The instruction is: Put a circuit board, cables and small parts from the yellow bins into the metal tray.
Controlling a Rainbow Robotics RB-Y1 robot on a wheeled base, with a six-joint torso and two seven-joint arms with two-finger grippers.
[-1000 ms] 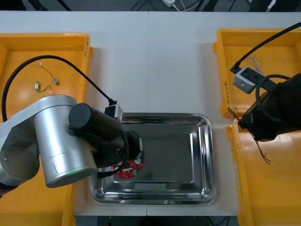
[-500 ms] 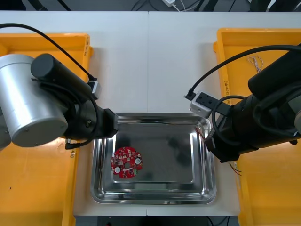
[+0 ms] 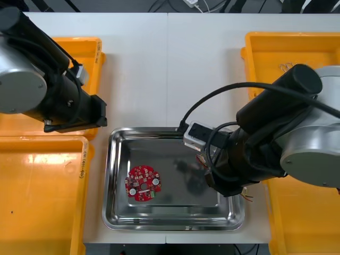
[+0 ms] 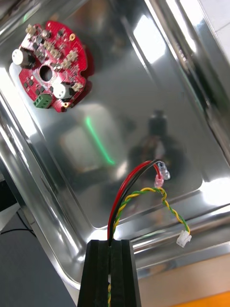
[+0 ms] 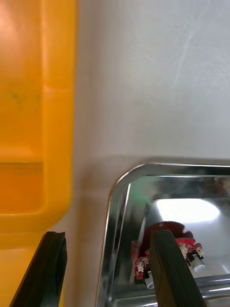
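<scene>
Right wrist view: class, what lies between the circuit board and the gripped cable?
Bare metal tray floor, in the right wrist view, between the round red circuit board and the red and yellow cable in the right gripper.

left arm (image 3: 32, 79) out wide, jaws apart; right arm (image 3: 297, 138) reaching inward, jaws pinched.

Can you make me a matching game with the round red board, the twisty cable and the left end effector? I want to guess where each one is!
Things:
1. circuit board
2. red and yellow cable
3. left end effector

Places and states:
A. pinched in the right end effector, over the metal tray
B. open and holding nothing, between a yellow bin and the tray's corner
C. lying flat inside the tray

Pairs: 1-C, 2-A, 3-B.
</scene>
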